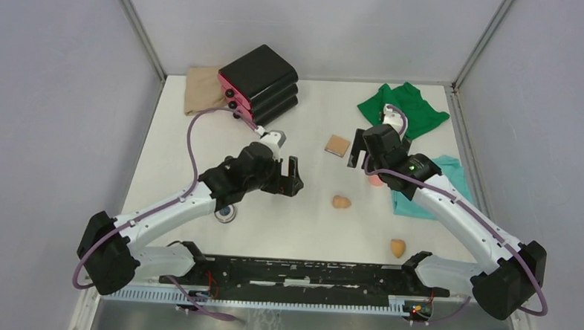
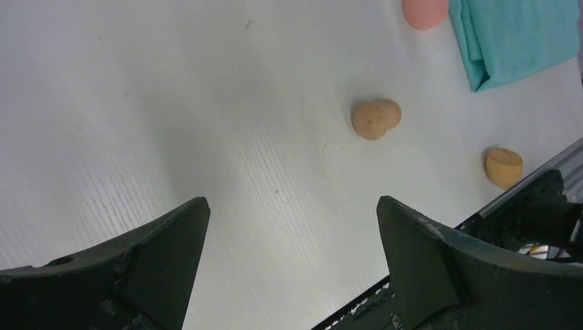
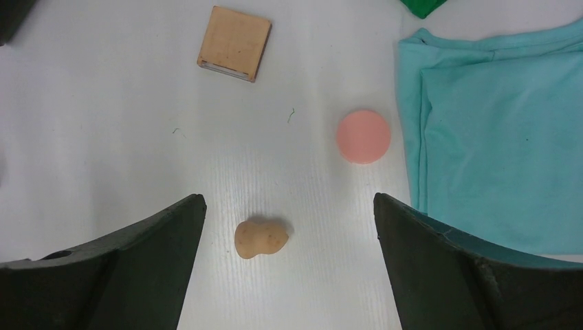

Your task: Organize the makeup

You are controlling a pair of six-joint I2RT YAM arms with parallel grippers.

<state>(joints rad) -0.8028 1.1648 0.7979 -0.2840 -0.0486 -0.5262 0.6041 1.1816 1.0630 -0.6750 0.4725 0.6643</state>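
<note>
**A:** Black fingers, spread wide and empty: that is our right end effector, hovering above the counter. In its view the nearer sponge lies between the fingers, down on the counter. Beyond it are the pink round piece, just beside the teal cloth, and farthest out the tan square pad.

**B:** Our left end effector is just as wide and holds nothing. Only bare counter lies under it, and the nearer sponge is well ahead. The second sponge rests close to the front edge.

**A:** So we judge the drawers are ours to go to next, with the left arm. The nearer sponge looks soft and lopsided. We should leave it lying for now and keep the right arm still.

**B:** Agreed. Both our arms reach inward over the middle, elbows bent, wrists tipped down. The compact lies half hidden under our left forearm, so we should raise that arm before swinging it.
</note>
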